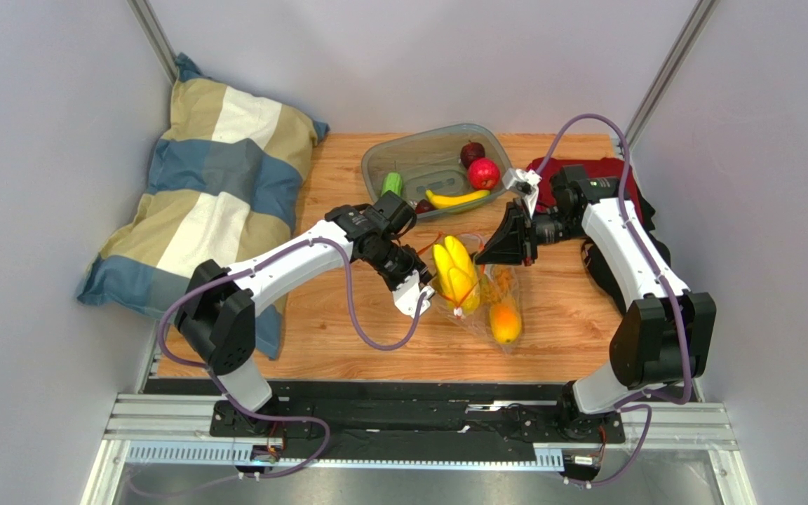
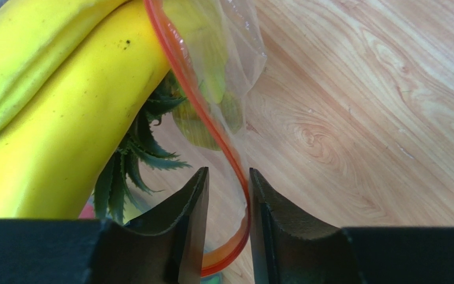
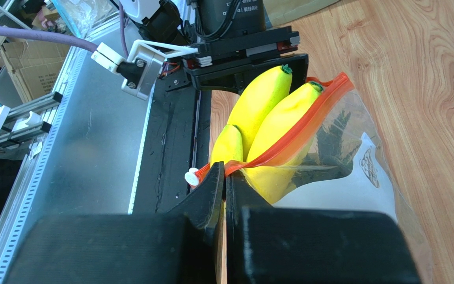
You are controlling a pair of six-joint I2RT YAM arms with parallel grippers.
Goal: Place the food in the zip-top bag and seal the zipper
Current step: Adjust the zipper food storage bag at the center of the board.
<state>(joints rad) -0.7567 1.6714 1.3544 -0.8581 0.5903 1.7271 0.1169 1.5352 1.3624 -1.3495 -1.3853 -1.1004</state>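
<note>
In the left wrist view, we see the bananas [image 2: 63,118] cut off by the top and left edges, hiding all of the pineapple [image 2: 134,151] but its leaves. We cannot read the white label [image 3: 368,168] on the zip-top bag [image 3: 330,195].

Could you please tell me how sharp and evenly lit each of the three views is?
Top external: soft, even light, all sharp, faint shadows on the table. Left wrist: the bananas near the lens look soft, the wood grain crisp, the left gripper's fingers featureless black. Right wrist: bananas and zipper sharp, the right gripper's fingers dark and blurred.
</note>
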